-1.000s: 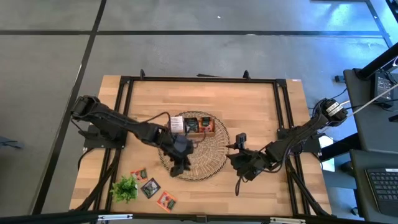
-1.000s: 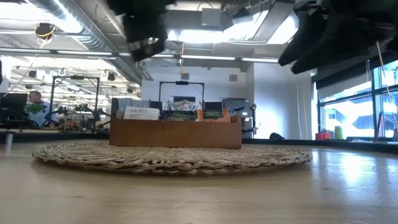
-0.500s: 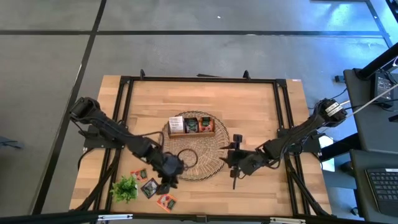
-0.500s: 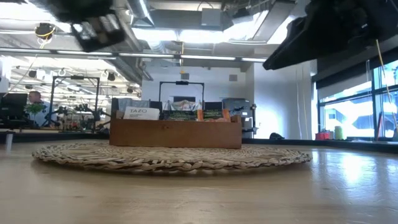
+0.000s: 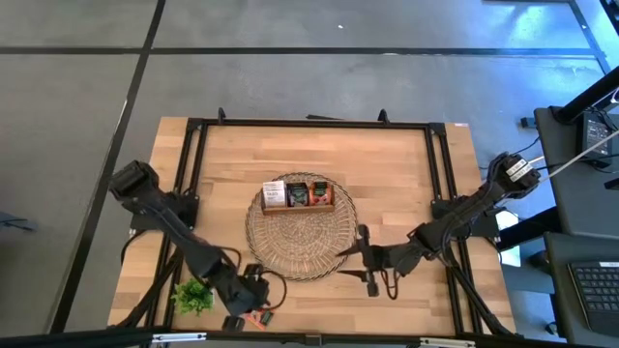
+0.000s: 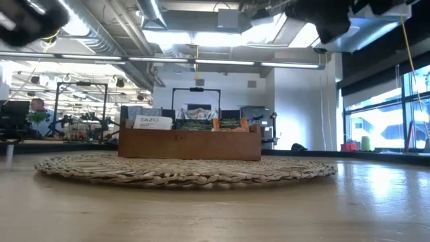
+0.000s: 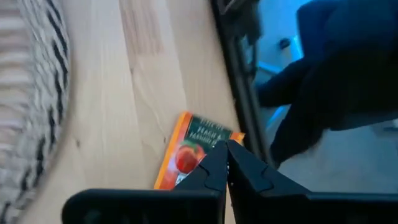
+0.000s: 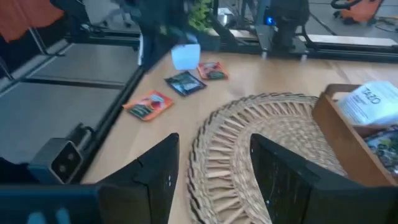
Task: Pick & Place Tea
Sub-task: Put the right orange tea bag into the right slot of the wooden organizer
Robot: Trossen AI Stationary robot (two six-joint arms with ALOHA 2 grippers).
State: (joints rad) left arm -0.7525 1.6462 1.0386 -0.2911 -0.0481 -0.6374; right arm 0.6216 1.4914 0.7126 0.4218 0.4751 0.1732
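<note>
Left gripper (image 5: 244, 307) is down at the near edge of the table now, right over the loose sachets, and from its own wrist camera the two fingers are pressed together at their tips, hovering above an orange sachet (image 7: 186, 152) with a peach on the label, which lies flat on the wood just beside the table's black frame; I don't see it pinched yet, the sachet looks free on the board. From the right wrist view there are three loose ones on the table: that orange sachet (image 8: 148, 104), a dark sachet (image 8: 184, 83) and a red sachet (image 8: 212, 71), all near the green plant sprig (image 5: 193, 294) and off the wicker mat (image 5: 290, 253). Up on the far side of the mat the wooden tray (image 5: 298, 196) already holds some tea, a white sachet (image 5: 274, 192) in one end and darker ones (image 5: 308, 192) next to it, so I'd say the job is partly through, with at least three left to carry over. Right gripper (image 5: 370, 265) is moving at the mat's edge on its side, fingers spread wide and nothing between them. Next comes the grab on the orange one, I'd guess, and a flat packet on bare wood is a fiddly thing to lift
</note>
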